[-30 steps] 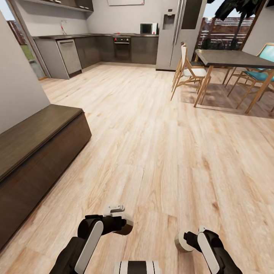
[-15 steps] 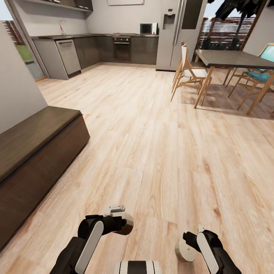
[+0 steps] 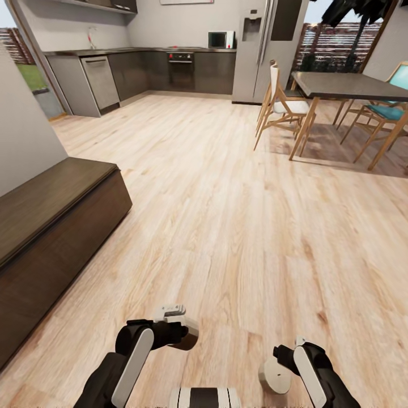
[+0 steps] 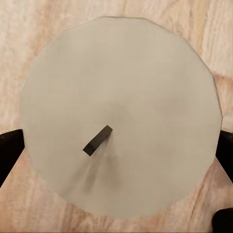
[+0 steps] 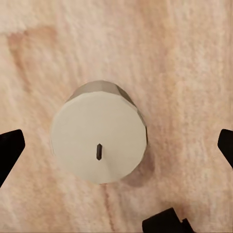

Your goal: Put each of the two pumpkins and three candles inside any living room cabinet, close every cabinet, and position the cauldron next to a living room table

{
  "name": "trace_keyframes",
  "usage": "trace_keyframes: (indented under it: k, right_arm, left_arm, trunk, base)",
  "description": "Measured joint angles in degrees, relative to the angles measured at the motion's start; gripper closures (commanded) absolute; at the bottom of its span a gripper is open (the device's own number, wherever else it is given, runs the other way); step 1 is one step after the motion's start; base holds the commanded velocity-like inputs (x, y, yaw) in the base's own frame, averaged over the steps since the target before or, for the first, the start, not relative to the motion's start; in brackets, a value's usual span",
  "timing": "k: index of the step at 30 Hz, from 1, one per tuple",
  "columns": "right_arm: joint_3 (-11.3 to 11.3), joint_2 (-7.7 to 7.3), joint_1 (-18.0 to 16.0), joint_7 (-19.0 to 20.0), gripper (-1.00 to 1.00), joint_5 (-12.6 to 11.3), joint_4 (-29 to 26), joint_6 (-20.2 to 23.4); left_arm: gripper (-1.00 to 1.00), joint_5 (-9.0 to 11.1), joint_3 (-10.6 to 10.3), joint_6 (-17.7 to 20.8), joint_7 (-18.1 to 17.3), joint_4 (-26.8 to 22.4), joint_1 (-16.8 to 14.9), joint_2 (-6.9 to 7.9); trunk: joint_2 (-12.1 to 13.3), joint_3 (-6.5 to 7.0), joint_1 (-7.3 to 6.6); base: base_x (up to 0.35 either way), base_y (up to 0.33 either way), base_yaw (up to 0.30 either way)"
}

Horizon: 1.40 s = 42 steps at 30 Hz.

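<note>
Robot stood on light wood floor (image 3: 238, 215), open-plan room. Long low dark brown cabinet (image 3: 51, 226) ran along the wall at head view's left, fronts shut as far as visible. Both arms low at bottom of head view. Left gripper (image 3: 187, 334) had a beige candle (image 3: 190, 331) at its tip; the left wrist view looked straight down on that candle's (image 4: 121, 116) flat top, short dark wick near the middle, very close to the camera, with dark fingers (image 4: 8, 153) at both edges right against its sides, so the left gripper appeared pinched on it. Right gripper (image 3: 276, 371) had a second candle (image 3: 275, 375) at its tip in head view; in the right wrist view this candle (image 5: 99, 141) sat end-on, wick up, between the two dark fingertips (image 5: 9, 145), which stood wide with floor showing either side of the candle, no contact visible there. Could not tell whether the right gripper actually gripped it or was spread. Further back: grey kitchen counters (image 3: 141, 62) with oven (image 3: 181, 68) and microwave (image 3: 221, 39), tall fridge (image 3: 263, 45), dark dining table (image 3: 351, 85) with wooden chairs (image 3: 280, 105) at head view's right.
</note>
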Motion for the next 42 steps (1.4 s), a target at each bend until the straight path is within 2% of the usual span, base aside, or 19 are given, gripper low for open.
trace_keyframes:
  k: [5,13,19,22,26,38,42]
  right_arm:
    - [-0.1,-0.10,0.0,0.0,-1.00,0.0,0.0,-0.2]
    - [0.2,-0.15,0.1,0.5,-1.00,0.2,0.0,-4.3]
    - [0.2,-0.15,0.1,6.9,-1.00,0.8,2.0,-5.1]
    - [0.2,-0.15,0.0,8.4,-1.00,1.0,3.4,-5.2]
    - [0.2,-0.20,-0.1,8.8,-1.00,1.1,3.6,-5.3]
    - [0.1,-0.63,-0.5,9.0,-1.00,1.2,4.0,-6.8]
    - [0.3,-0.63,-0.4,9.5,-1.00,1.1,3.9,-7.3]
  left_arm:
    - [1.00,0.0,0.0,0.2,0.0,-0.9,0.0,-0.12]
    - [1.00,-0.1,0.0,0.5,0.0,-2.8,0.1,0.04]
    - [1.00,0.0,0.1,0.6,0.0,-3.2,0.2,0.14]
    - [1.00,0.0,0.1,0.6,0.0,-3.2,0.2,0.15]
    - [1.00,0.0,0.1,0.6,0.0,-3.2,0.2,0.14]
    - [1.00,0.0,0.1,0.7,0.0,-3.2,0.2,0.22]
    - [1.00,-0.1,0.5,0.6,0.0,-3.2,0.2,0.23]
  trunk:
    - [-0.1,-1.11,0.13]
    - [-0.2,-2.88,0.33]
    - [-0.3,-4.21,0.49]
    - [-0.3,-4.22,0.49]
    - [-0.3,-4.22,0.49]
    - [-0.4,-6.87,0.80]
    - [-0.4,-6.88,0.79]
  base:
    - [0.000,0.000,0.000]
    - [0.000,0.000,0.000]
    - [0.000,0.000,0.000]
    - [0.000,0.000,0.000]
    - [0.000,0.000,0.000]
    - [0.000,0.000,0.000]
    - [0.000,0.000,0.000]
